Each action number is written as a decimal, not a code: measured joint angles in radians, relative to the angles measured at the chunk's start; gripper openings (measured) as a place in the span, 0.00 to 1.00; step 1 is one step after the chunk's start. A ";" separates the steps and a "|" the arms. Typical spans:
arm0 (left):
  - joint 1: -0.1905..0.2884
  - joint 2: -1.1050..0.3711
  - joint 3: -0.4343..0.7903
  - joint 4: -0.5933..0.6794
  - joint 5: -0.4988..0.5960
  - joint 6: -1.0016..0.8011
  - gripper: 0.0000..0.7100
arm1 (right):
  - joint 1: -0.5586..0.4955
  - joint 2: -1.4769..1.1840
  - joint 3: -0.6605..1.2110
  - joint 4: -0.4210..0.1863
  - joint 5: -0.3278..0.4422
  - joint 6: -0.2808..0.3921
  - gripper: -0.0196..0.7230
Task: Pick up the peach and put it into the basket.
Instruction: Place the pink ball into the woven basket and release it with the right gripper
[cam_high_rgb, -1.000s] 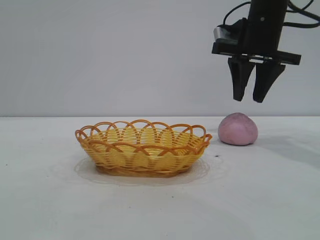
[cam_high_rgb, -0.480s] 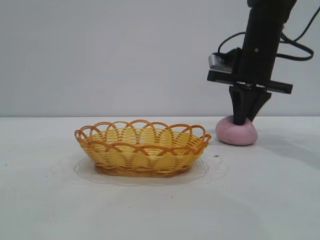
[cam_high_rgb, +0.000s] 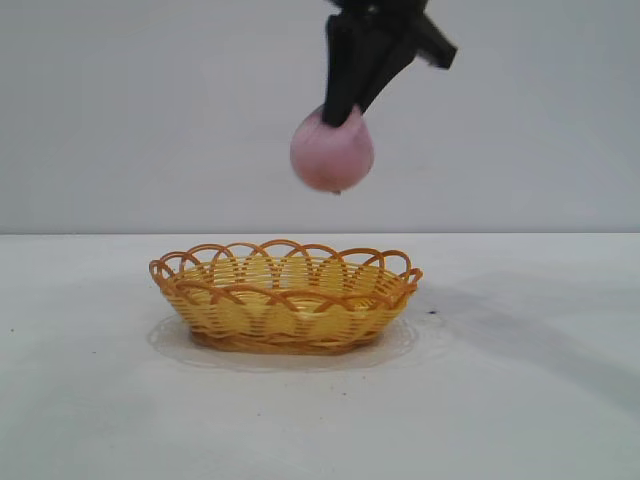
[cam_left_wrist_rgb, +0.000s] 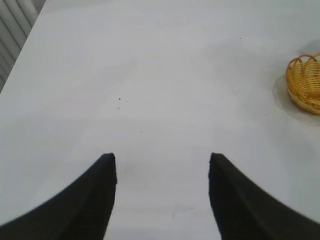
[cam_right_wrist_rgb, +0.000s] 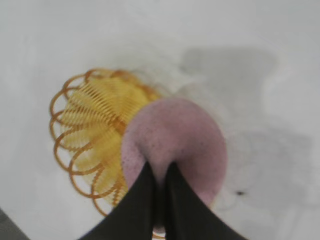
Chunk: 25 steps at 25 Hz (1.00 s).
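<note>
The pinkish-purple peach (cam_high_rgb: 333, 152) hangs in the air above the basket (cam_high_rgb: 285, 296), a shallow yellow wicker oval with an orange looped rim on the white table. My right gripper (cam_high_rgb: 340, 115) is shut on the peach, pinching its top from above. In the right wrist view the two black fingers (cam_right_wrist_rgb: 142, 200) squeeze a fold of the peach (cam_right_wrist_rgb: 180, 137), with the basket (cam_right_wrist_rgb: 92, 130) below and partly hidden by the fruit. My left gripper (cam_left_wrist_rgb: 162, 159) is open over bare table, off to the side; part of the basket (cam_left_wrist_rgb: 305, 82) shows far from it.
The white table (cam_high_rgb: 520, 400) spreads wide around the basket on every side. A plain pale wall stands behind. A slatted surface (cam_left_wrist_rgb: 15, 25) runs along the table's edge in the left wrist view.
The right gripper came down onto the peach at the basket's right, shut on it, and has lifted it up and leftward to above the basket. The left gripper has not moved.
</note>
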<state>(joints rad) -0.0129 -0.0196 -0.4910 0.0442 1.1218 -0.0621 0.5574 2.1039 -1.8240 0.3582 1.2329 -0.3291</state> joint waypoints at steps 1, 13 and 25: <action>0.000 0.000 0.000 0.000 0.000 0.000 0.50 | 0.017 0.015 0.002 -0.002 0.000 0.000 0.03; 0.000 0.000 0.000 0.000 0.000 0.000 0.50 | 0.057 0.136 0.008 -0.042 -0.006 0.006 0.03; 0.000 0.000 0.000 0.000 0.000 0.000 0.50 | 0.057 0.121 0.008 -0.040 -0.008 0.063 0.52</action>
<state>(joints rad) -0.0129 -0.0196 -0.4910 0.0442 1.1218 -0.0621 0.6141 2.2246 -1.8164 0.3180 1.2252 -0.2660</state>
